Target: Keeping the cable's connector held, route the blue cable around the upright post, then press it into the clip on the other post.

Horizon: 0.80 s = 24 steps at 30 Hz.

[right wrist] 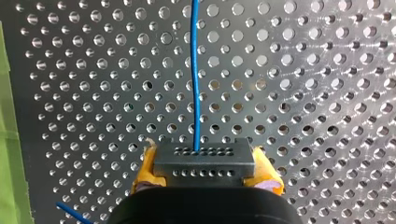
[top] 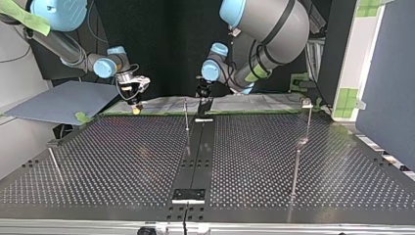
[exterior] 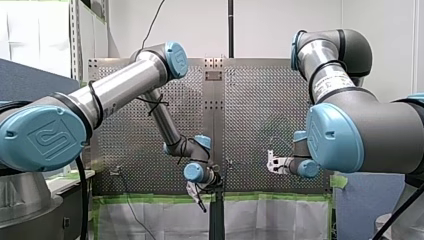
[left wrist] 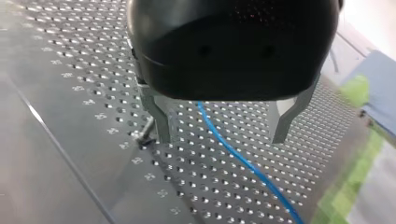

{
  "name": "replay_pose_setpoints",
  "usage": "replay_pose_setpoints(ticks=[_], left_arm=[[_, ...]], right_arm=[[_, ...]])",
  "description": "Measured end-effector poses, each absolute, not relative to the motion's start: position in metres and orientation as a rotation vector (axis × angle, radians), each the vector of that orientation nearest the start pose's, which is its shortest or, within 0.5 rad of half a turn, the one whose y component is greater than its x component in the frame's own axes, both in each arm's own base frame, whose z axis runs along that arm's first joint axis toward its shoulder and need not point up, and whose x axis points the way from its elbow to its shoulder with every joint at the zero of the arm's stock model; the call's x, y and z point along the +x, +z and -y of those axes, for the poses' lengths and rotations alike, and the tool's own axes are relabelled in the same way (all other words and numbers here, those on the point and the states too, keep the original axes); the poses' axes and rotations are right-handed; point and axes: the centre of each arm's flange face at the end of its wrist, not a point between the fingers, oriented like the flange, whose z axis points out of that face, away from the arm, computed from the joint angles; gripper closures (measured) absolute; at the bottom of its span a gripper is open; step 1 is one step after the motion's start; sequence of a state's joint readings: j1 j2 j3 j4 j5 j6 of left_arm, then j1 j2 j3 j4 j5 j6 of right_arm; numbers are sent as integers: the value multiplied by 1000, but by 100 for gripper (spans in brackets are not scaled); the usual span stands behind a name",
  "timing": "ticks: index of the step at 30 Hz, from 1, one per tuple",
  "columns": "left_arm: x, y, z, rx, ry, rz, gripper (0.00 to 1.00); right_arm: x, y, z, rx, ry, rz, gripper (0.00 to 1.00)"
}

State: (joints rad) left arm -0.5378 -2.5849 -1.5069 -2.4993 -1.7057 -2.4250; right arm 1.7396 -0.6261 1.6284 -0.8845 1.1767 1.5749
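My right gripper is shut on the black connector block, its yellow pads at either side. The thin blue cable runs straight out of the block over the perforated plate. My left gripper is open, its metal fingers spread wide above the plate. The blue cable passes under it, between the fingers and untouched. A thin upright post stands right beside one finger. In the top view this post is near the left gripper; the right gripper hangs further left.
A post topped by a clip stands at the top view's right, and a short post at its left. A dark centre strip divides the perforated table. Green tape and cloth line the edge under the arms.
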Motion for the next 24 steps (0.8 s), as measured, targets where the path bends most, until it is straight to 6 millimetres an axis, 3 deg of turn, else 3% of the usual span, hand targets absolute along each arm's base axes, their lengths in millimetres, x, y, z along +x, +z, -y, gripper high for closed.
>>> replay_pose_setpoints(ticks=[12,24], left_arm=[[519,-42,453,-456,-950,-1874,0],[534,-79,449,-549,-935,-1880,0]], right_arm=[[277,-29,596,1706,1567,990,100],[278,-29,595,1711,1567,992,100]])
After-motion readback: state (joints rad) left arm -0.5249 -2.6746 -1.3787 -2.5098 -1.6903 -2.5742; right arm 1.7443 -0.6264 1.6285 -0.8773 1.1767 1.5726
